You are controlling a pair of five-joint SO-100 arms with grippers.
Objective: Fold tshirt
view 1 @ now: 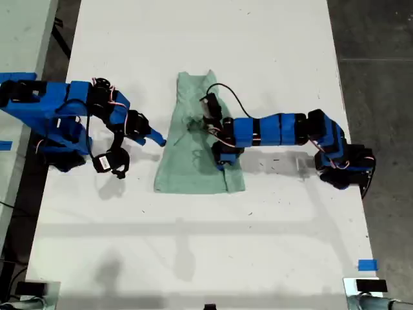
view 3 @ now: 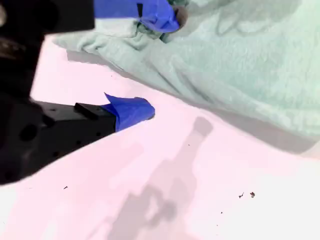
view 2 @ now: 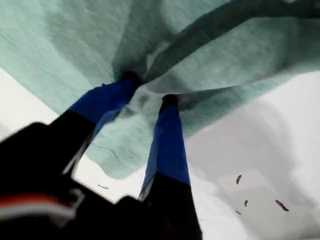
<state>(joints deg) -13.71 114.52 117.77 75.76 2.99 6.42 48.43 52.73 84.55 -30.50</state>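
The pale mint-green tshirt (view 1: pixel 193 169) lies in a narrow strip at the middle of the white table (view 1: pixel 193 245). My first gripper (view 1: pixel 199 124) reaches in from the exterior view's right and is over the tshirt's middle. In the first wrist view, its blue fingers (view 2: pixel 167 135) pinch a raised fold of the tshirt (view 2: pixel 225 60), and my first gripper (view 2: pixel 150 90) is shut on it. My second gripper (view 1: pixel 159 139) comes from the exterior view's left and stands open at the tshirt's edge (view 3: pixel 240 75). Neither fingertip (view 3: pixel 161 15) touches the cloth, and both are well above the table.
Blue tape (view 1: pixel 366 265) marks the table near the exterior view's lower right corner. Dark floor (view 1: pixel 374 39) borders the table on that view's right. Both arm bases sit on the table at its sides.
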